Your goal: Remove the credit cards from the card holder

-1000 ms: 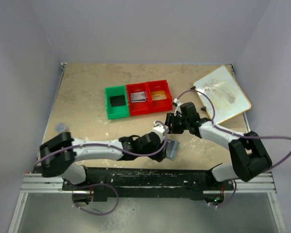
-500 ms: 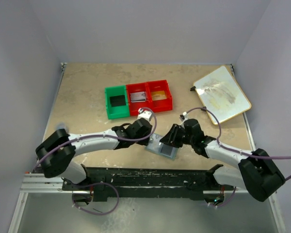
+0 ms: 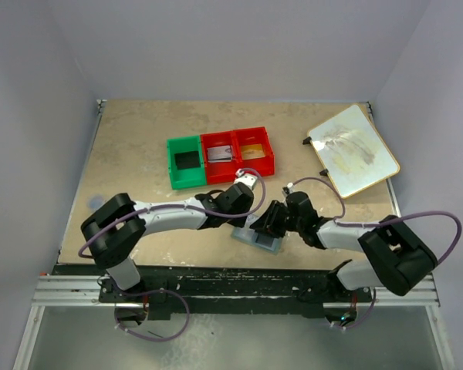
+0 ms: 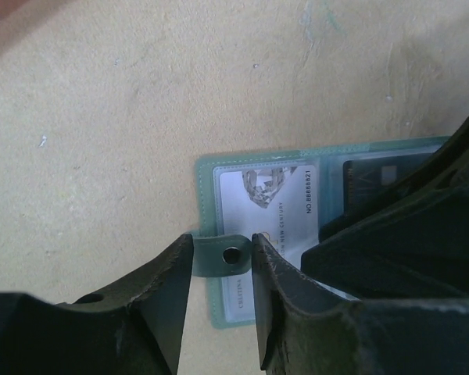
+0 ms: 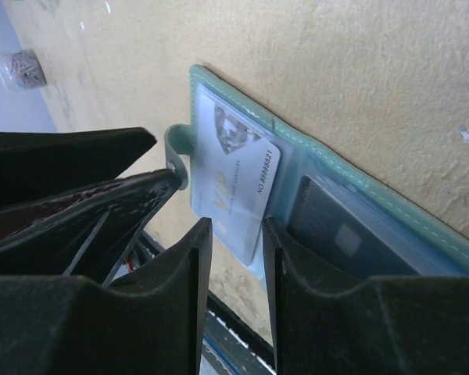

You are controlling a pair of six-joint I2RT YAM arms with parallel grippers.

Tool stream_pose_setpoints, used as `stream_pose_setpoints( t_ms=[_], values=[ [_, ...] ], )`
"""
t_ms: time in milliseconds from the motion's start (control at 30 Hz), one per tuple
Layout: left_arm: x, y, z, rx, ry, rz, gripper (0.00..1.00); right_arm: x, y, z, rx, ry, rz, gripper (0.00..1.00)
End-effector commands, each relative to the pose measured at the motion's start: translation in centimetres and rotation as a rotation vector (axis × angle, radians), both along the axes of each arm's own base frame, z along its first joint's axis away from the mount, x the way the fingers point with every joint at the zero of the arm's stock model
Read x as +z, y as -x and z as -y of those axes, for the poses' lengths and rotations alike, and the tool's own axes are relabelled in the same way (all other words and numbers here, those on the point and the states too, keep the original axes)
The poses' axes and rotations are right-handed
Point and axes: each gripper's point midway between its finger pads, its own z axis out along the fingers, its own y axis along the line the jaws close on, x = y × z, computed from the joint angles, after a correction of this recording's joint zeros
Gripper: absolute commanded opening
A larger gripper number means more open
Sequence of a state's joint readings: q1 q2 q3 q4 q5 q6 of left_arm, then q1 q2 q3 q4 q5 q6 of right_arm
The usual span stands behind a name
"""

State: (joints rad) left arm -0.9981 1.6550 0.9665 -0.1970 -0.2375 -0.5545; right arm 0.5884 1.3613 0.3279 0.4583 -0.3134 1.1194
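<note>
We have two credit cards before us, both in their pockets. A white card (image 4: 266,199) marked VIP sits in the pocket nearest the snap tab (image 4: 215,262), and a dark card (image 4: 371,178) sits in the pocket beside it. We cannot tell whether the white card's edge stands proud of its pocket. The card holder (image 4: 206,195) lies open, inside up, flat on the table (image 3: 139,139), near the front edge and between the two arms.

The left pincer (image 4: 222,246) straddles the tab, its jaws partly apart with the tab filling the gap. We cannot tell whether they squeeze it or only rest against it. The right pincer (image 5: 236,226) hovers over the white card's near edge, its jaws a narrow gap apart with nothing clamped between them.

We judge the step in hand to be drawing out the white card, with one arm steadying the holder and the other lining up. Neither of these two cards is out yet. The next move calls for the right fingers to catch that thin edge, close on it and pull along the pocket's opening. The left arm meanwhile has to stop the holder sliding or lifting. The row of bins (image 3: 231,177) stands well behind, a likely place to drop the card.
</note>
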Motion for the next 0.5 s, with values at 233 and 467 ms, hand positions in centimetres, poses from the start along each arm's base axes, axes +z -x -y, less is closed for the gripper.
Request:
stream_pose_setpoints(
  t_ms=[233, 467],
  values=[
    [-2.7, 0.8, 1.0, -0.096, -0.063, -0.059, 0.23, -0.4, 0.0, 0.8, -0.060, 0.016, -0.011, 0.34],
    [-3.8, 1.8, 0.4, -0.104, -0.073, -0.100, 0.14, -1.7, 0.0, 0.3, -0.071, -0.022, -0.034, 0.27]
  ],
)
